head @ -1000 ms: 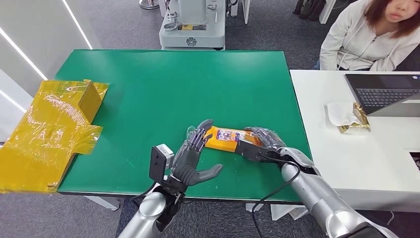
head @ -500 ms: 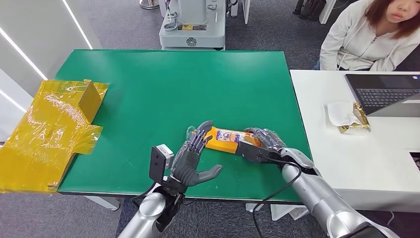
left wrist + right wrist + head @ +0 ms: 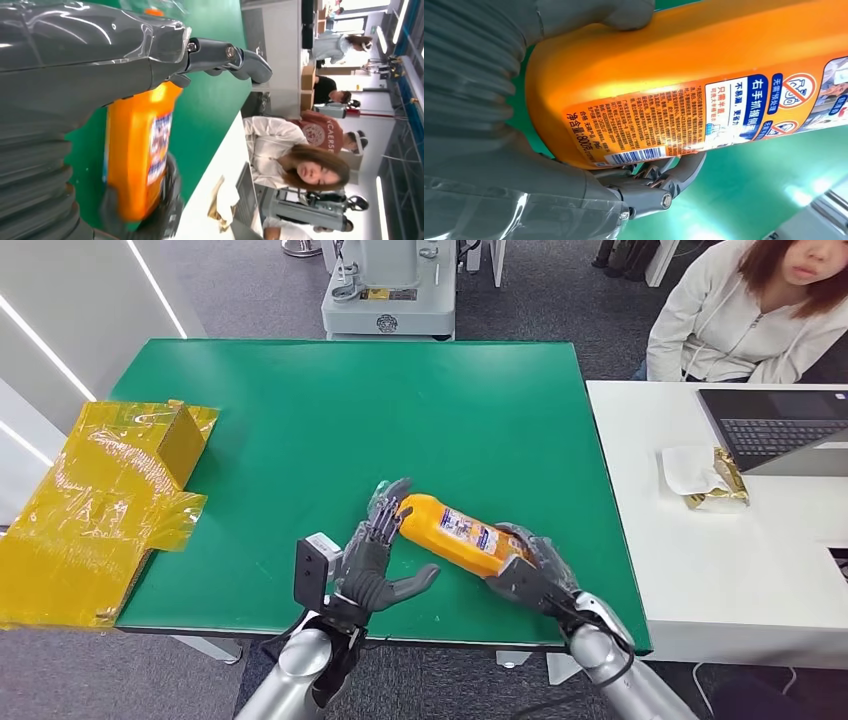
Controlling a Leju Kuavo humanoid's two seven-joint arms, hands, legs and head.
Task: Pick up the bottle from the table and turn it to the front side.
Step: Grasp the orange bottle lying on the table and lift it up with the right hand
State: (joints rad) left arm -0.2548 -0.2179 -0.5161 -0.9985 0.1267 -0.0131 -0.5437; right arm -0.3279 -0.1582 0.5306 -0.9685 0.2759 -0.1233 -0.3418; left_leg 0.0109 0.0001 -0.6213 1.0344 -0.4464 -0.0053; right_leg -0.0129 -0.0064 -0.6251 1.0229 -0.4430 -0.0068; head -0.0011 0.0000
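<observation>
Bottle (image 3: 455,534) lifted, tilted; right hand (image 3: 528,578) hides base.

Orange bottle (image 3: 455,532) off the green table (image 3: 300,420), lying tilted, near the table's front edge; base end gripped in the right hand (image 3: 527,575), neck end against the left hand (image 3: 372,562) fingers; neck end sits higher and further left than the base; label side with small printed text, barcode and blue-white panels faces the right wrist camera (image 3: 684,115); cap end hidden behind the left fingers.
</observation>
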